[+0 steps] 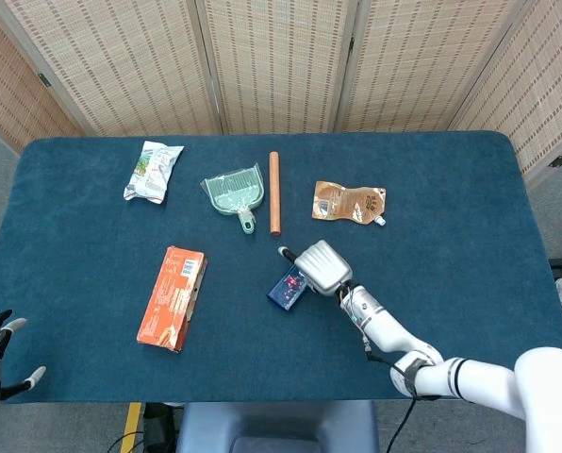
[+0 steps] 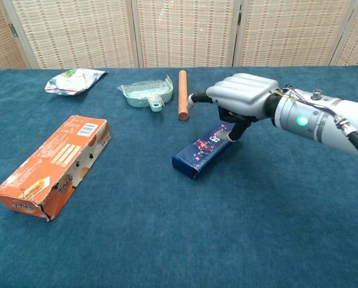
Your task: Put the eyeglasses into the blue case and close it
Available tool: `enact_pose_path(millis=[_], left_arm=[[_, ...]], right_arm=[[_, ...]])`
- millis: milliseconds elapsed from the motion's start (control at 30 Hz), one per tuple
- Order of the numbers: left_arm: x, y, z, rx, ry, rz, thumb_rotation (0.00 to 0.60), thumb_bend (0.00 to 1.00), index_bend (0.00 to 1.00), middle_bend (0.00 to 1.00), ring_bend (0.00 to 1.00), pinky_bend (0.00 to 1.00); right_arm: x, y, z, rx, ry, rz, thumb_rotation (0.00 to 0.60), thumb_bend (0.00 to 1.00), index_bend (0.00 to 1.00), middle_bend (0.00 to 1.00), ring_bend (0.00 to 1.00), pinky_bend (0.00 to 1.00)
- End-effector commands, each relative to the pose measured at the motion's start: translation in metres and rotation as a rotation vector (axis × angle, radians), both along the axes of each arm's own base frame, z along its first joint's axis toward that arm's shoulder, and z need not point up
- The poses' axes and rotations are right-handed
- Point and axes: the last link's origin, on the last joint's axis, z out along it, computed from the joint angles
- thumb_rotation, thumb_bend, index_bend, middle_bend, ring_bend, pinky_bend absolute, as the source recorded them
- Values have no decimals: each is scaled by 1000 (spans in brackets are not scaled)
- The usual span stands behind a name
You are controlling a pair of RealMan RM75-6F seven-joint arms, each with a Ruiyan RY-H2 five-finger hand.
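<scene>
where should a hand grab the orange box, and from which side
Across its two long sides near the middle, coming from above. The orange box lies flat on the table, long and narrow, with bare cloth along both long edges leaving room for fingers.

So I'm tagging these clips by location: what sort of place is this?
Probably a lab or demo space for robot trials, not a home. A table covered in blue cloth stands before woven folding screens, and unrelated items, such as a dustpan and an orange box, lie spread out like test props.
</scene>
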Motion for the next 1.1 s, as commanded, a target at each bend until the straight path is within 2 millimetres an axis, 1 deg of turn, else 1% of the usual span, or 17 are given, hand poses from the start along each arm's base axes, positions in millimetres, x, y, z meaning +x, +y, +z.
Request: enact_pose_path(millis=[33,167,267,333,400,567,700,800,833,867,900,933,967,1000,1033,1100], left_arm=[[1,0,-1,0,-2,-4,600,187,250,137,147,238],[1,0,1,5,3,0,600,187,250,137,148,238],[1,-1,3,9,5,3,600,187,250,137,148,238],[0,-2,4,10,7,9,600,187,250,137,147,238],[-1,-2,4,11,9,13,600,187,250,137,147,238],[-3,-4,5,15,8,20,600,187,250,137,147,238],[-4,-5,5,16,8,23,600,186,250,137,147,238],[-4,-5,5,13,6,20,600,187,250,137,147,238],[-4,-5,5,13,6,17,600,187,250,137,147,238],[-4,-4,5,13,5,15,600,187,250,137,147,238],[-3,-4,4,13,3,12,600,187,250,137,147,238],[-3,-4,4,12,2,10,600,186,250,137,147,238],[-3,-3,4,12,2,9,600,186,250,137,147,238],[-2,-3,4,12,1,6,600,186,250,137,147,238],[-2,-3,4,12,0,5,600,186,250,137,147,238],[-2,-2,5,12,-1,0,600,186,250,137,147,238]], right_arm=[[-9,3,-3,36,74,-17,600,205,153,1000,1000,990],[-9,-3,-12,56,124,-47,600,203,153,1000,1000,989],[-5,-10,-19,61,144,-64,600,203,156,1000,1000,990],[-1,-14,-23,63,155,-69,600,203,177,1000,1000,989],[4,-16,-25,67,157,-74,600,224,243,1000,1000,989],[15,-20,-27,70,149,-78,600,344,543,1000,1000,990],[16,-19,-25,70,142,-82,600,391,665,1000,1000,990],[13,-16,-21,69,143,-85,600,392,687,1000,1000,990],[12,-15,-19,71,142,-86,600,372,679,1000,1000,990],[11,-14,-18,73,140,-88,600,341,641,1000,1000,990],[10,-12,-16,74,137,-89,600,304,567,1000,1000,990],[10,-10,-14,74,132,-90,600,277,462,1000,1000,990],[9,-9,-12,74,125,-91,600,263,387,1000,1000,990],[8,-6,-8,71,113,-96,600,250,273,1000,1000,990],[6,-4,-5,68,102,-103,600,243,194,1000,1000,990],[1,2,4,60,74,-124,600,240,93,999,1000,990]])
